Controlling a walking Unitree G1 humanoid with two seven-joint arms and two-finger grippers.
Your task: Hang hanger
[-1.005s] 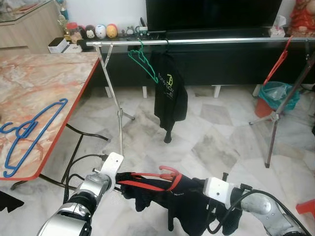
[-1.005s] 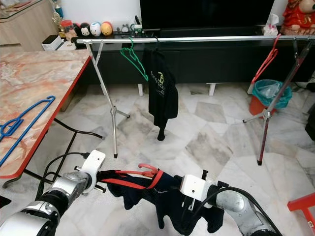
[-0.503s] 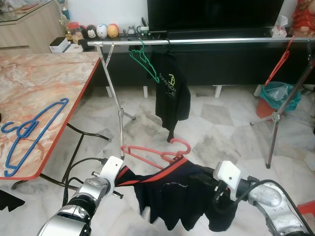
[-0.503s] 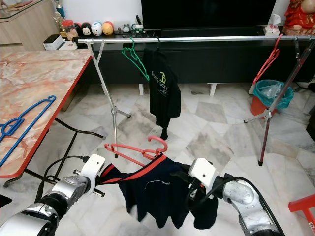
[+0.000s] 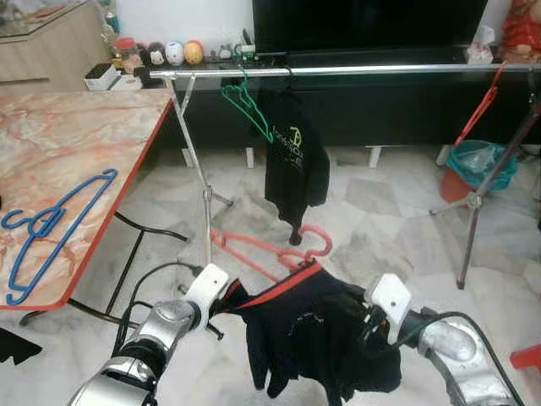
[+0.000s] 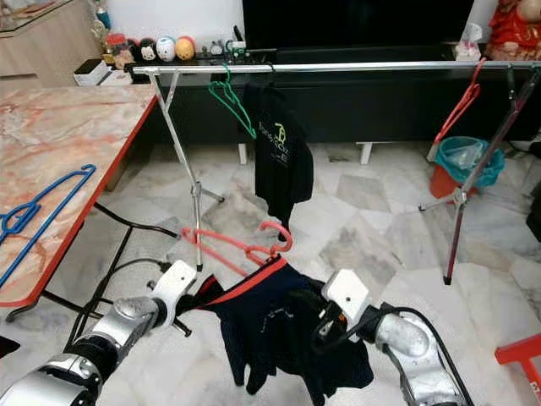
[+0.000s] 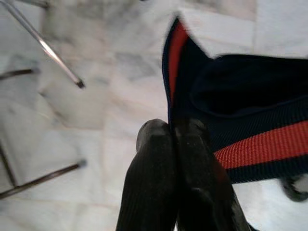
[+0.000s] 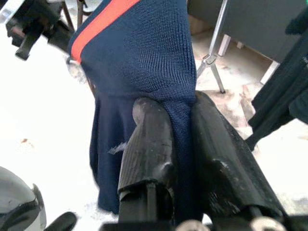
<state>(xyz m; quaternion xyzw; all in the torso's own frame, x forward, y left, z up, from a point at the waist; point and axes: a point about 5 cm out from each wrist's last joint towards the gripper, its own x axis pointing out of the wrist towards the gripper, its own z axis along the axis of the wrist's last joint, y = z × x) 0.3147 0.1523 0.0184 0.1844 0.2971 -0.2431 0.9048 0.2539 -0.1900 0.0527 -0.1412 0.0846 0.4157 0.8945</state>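
Note:
A red hanger (image 5: 258, 250) sits in the neck of a dark navy garment (image 5: 314, 331) with a red collar band, its hook (image 5: 318, 240) pointing up. The garment hangs low over the floor between my arms. My left gripper (image 7: 173, 129) is shut on the collar edge at the garment's left side (image 5: 228, 298). My right gripper (image 8: 179, 107) is shut on a fold of navy fabric at its right side (image 5: 368, 325). The silver rack rail (image 5: 372, 69) runs across the room well ahead and above.
On the rail hang a green hanger (image 5: 249, 106), a black shirt (image 5: 296, 161) and, at the far right, a red hanger (image 5: 478, 106). A marble table (image 5: 76, 139) with a blue hanger (image 5: 52, 222) stands at the left. Rack legs (image 5: 205, 199) and floor cables (image 5: 144, 233) lie ahead.
Both grippers have lifted the garment off its low bunch and then drawn closer together. The red hanger now stands up out of the collar, and the cloth sags between the arms.

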